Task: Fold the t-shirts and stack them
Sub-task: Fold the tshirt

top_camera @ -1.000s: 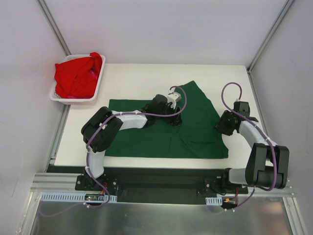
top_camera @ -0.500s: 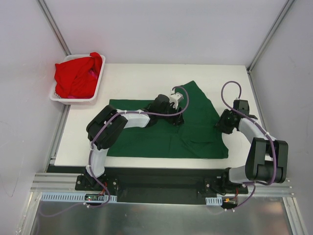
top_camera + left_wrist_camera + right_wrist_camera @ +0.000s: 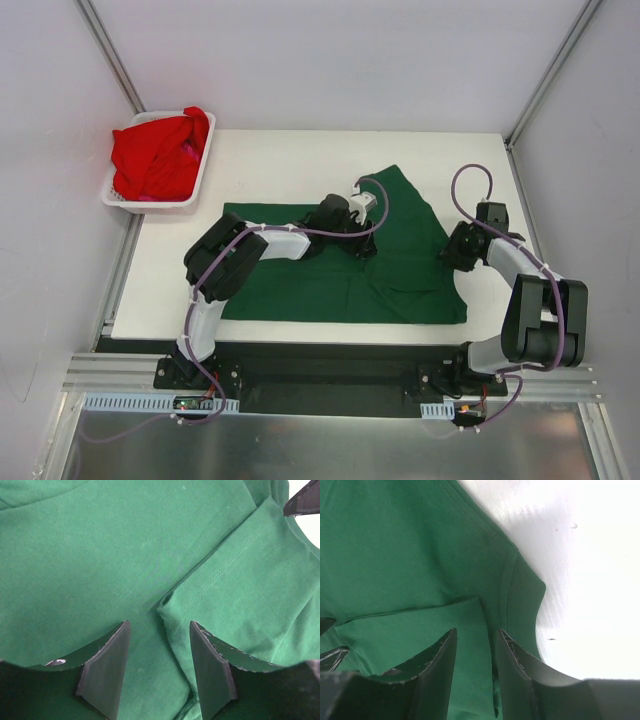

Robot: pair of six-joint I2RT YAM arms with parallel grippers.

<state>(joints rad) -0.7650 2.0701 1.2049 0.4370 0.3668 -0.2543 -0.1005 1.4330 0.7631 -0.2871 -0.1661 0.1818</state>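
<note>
Change from a second ago: left arm's elbow drawn rightward, closer over the cloth; right arm's elbow shifted slightly; shirt outline unaltered.
Left gripper [image 3: 158, 630]: unclenched, fingers astride a stitched hem corner near the shirt's middle.
Right gripper [image 3: 476, 632]: partly parted, astride a fold at the shirt's right edge, beside bare table [image 3: 590, 580].
Green shirt [image 3: 340, 275]: spread mid-table, right part folded into a peak.
Red shirts [image 3: 155, 155]: heaped in white basket [image 3: 150, 203], far left corner.
</note>
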